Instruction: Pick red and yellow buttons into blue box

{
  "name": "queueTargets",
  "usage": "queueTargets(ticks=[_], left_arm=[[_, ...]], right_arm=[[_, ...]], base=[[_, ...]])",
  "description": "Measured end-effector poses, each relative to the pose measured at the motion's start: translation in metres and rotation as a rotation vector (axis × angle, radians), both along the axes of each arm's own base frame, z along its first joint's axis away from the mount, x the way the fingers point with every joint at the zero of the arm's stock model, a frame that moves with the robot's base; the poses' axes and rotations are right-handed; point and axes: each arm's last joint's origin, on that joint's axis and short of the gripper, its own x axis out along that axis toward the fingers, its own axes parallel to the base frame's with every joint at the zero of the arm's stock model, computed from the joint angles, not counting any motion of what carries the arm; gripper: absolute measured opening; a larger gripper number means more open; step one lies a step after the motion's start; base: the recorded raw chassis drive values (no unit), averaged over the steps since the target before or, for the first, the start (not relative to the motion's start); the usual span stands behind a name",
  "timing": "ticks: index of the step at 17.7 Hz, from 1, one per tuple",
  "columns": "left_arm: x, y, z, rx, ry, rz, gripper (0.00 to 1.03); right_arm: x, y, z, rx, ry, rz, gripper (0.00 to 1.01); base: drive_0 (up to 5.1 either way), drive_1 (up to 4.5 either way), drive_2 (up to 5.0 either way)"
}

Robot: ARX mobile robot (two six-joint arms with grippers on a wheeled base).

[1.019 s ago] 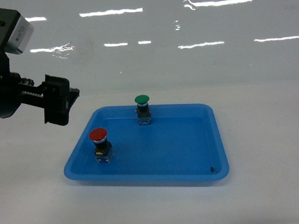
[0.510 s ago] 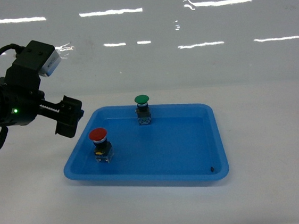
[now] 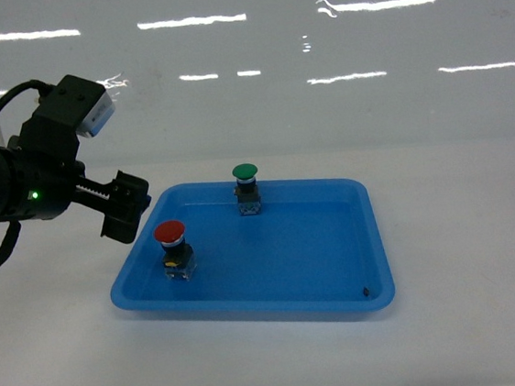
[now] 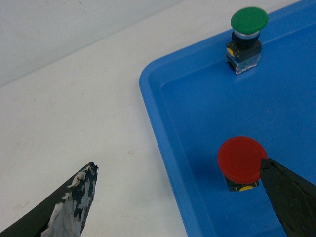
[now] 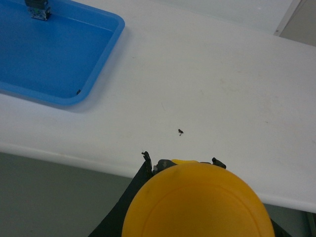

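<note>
The red button (image 3: 172, 248) stands upright inside the blue box (image 3: 250, 297), near its left wall. My left gripper (image 3: 125, 207) hovers open just outside the box's left rim. In the left wrist view the red button (image 4: 241, 160) sits beside the right fingertip, and the left gripper (image 4: 177, 165) straddles the box's rim (image 4: 153, 98). The yellow button (image 5: 197, 202) fills the bottom of the right wrist view, with my right gripper (image 5: 182, 160) shut on it over the table's front edge, right of the blue box (image 5: 106, 54). The right gripper is outside the head view.
A green-capped button (image 3: 247, 187) stands at the back of the box and appears again as the green button (image 4: 247, 34). A dark speck (image 3: 366, 290) lies in the box's front right corner. Another speck (image 5: 180, 132) lies on the white table.
My left arm has swung down and to the right, bringing its open gripper close to the box's left rim. The buttons in the box have not moved.
</note>
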Motion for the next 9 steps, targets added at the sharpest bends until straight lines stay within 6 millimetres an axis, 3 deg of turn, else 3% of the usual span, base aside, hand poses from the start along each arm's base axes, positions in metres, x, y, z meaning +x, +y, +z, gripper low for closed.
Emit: queueTargets(ticks=[4,9], left_arm=[[0.015,-0.009,-0.022,0.032,0.067,-0.033,0.98],[0.023,-0.019,-0.027,0.03,0.086,-0.063,0.98]], right_arm=[[0.0,0.0,0.0,0.0,0.0,0.0,0.27],[0.0,0.0,0.0,0.0,0.0,0.0,0.27]], base=[[0.0,0.0,0.0],[0.0,0.0,0.0]])
